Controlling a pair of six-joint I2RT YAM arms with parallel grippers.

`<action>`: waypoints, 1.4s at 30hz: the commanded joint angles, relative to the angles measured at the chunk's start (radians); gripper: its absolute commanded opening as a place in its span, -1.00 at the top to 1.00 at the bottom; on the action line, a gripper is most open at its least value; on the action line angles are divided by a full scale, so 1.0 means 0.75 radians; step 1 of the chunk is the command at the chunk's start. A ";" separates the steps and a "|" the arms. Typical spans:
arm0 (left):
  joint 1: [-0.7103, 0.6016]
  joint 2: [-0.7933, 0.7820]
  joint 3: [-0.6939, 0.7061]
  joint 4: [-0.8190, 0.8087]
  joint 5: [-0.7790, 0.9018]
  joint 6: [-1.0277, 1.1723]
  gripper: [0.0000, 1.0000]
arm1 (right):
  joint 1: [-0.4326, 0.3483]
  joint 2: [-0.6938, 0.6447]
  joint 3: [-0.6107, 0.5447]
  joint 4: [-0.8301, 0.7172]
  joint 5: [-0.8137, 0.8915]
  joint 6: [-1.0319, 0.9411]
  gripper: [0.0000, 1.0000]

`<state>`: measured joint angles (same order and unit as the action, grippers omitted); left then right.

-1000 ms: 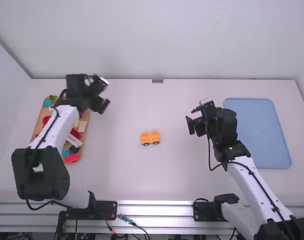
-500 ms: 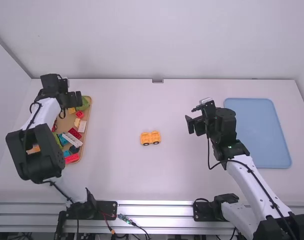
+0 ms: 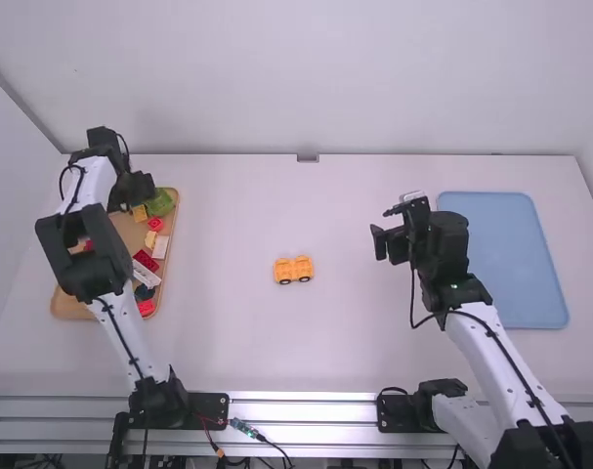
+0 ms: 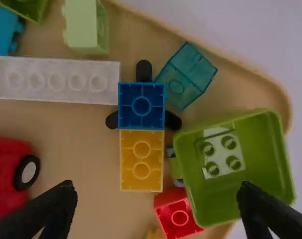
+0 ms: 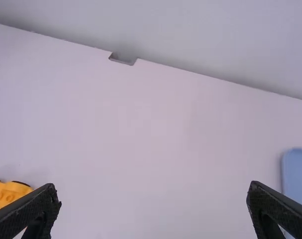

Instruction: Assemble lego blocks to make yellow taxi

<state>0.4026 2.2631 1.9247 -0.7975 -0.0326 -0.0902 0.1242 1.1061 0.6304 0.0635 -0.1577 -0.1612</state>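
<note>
My left gripper is over the far part of the brick tray in the high view. In the left wrist view that gripper is open above a yellow block, a blue block, a red block and a green bin-shaped piece. An orange-yellow wheeled car base stands alone mid-table. My right gripper hangs right of it; in the right wrist view the gripper is open with nothing between its fingers, and the car base lies beyond its left finger.
The wooden tray on the left holds many loose bricks, including a long white one and a red wheeled piece. A flat blue tray lies at the right, beside the right arm.
The left gripper has swung left from beyond the tray's right edge to over its far part, then shifted slightly. The right gripper has moved a little to the right. The car base has stayed put.
</note>
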 commanded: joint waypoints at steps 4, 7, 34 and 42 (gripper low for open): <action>0.067 0.034 0.050 -0.023 0.096 -0.011 -0.50 | -0.038 0.006 -0.012 -0.028 -0.015 0.001 -0.98; 0.063 0.034 0.047 -0.032 0.097 -0.010 -0.47 | -0.041 0.006 -0.012 -0.028 -0.015 -0.001 -0.98; 0.053 0.037 -0.098 0.100 0.087 -0.010 -0.17 | -0.011 0.007 -0.012 -0.031 -0.004 -0.031 -0.98; 0.006 0.039 -0.144 0.157 0.079 0.027 -0.17 | -0.020 0.007 -0.012 -0.032 -0.004 -0.030 -0.98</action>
<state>0.4324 2.2860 1.8458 -0.6800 0.0223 -0.0834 0.1154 1.1061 0.6300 0.0414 -0.1593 -0.1875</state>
